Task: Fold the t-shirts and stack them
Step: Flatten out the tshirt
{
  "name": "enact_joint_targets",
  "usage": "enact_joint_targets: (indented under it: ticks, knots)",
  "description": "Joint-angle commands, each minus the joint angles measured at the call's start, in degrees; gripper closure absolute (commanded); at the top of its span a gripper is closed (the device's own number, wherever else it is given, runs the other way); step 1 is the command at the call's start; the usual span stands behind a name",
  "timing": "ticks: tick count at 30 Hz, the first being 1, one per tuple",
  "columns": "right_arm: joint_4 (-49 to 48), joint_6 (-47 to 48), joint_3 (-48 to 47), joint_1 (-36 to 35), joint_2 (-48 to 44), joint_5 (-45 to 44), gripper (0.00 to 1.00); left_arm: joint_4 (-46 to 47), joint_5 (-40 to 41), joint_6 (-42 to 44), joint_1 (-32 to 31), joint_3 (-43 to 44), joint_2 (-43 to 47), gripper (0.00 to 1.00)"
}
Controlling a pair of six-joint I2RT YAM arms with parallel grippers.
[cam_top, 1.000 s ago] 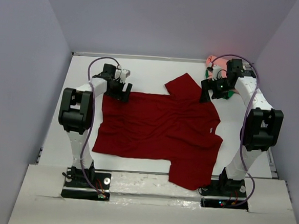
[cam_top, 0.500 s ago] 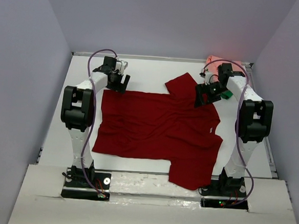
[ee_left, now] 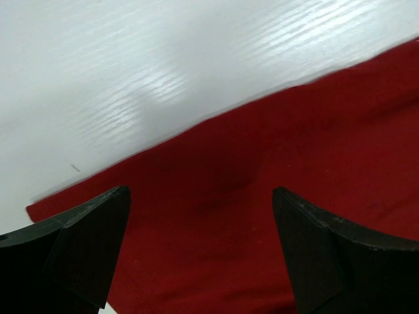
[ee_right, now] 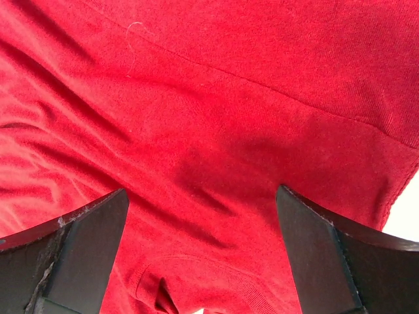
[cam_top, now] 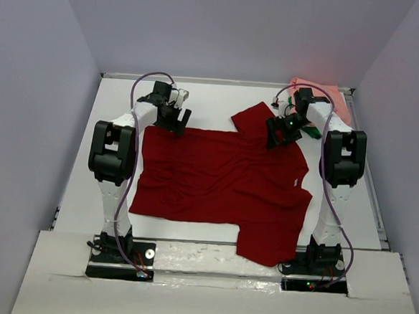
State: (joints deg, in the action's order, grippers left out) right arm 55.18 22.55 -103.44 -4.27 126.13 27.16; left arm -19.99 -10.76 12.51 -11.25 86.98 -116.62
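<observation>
1. Nearest, the black bases of the two arms [cam_top: 120, 255] are seen bolted at the near edge of the white table [cam_top: 213, 100].
2. Just beyond them, a dark red short-sleeved cloth t-shirt [cam_top: 222, 179] is spread flat across the middle of the table. One sleeve lies toward the right arm's base and the other points to the far side.
3. A small white tag [cam_top: 294, 181] is seen on the shirt's right side, by the collar; any writing on it is too small to be read.
4. Farther on, the left gripper [cam_top: 175, 119] is held over the shirt's far left corner. In the left wrist view its black fingers are spread wide, with the cloth's edge and bare table seen between them; nothing is pinched.
5. Level with it, the right gripper [cam_top: 277, 133] is held over the shirt beside the far sleeve, fingers likewise spread wide above wrinkled red cloth, gripping nothing.
6. Farthest, a salmon pink cloth shirt [cam_top: 322, 89] is bunched in the far right corner, and a bit of green fabric [cam_top: 313, 132] shows beside the right arm.
</observation>
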Motion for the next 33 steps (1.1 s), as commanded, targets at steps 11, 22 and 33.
enact_joint_targets:
  ticks: [11, 22, 33]
  knots:
    - [4.32, 0.31, -3.44, -0.56, 1.14, -1.32, 0.0, -2.42, -4.79, 1.28, -1.06, -4.98, 1.92, 0.01]
    - [3.53, -0.83, -7.12, -0.56, 4.47, -1.32, 0.0, -2.25, -0.14, 1.11, -1.06, -2.78, -1.15, 0.01]
    - [8.1, -1.8, -22.75, -0.56, 14.23, -0.09, 0.0, -6.11, 1.36, 1.99, -0.1, 8.71, -7.65, 0.01]
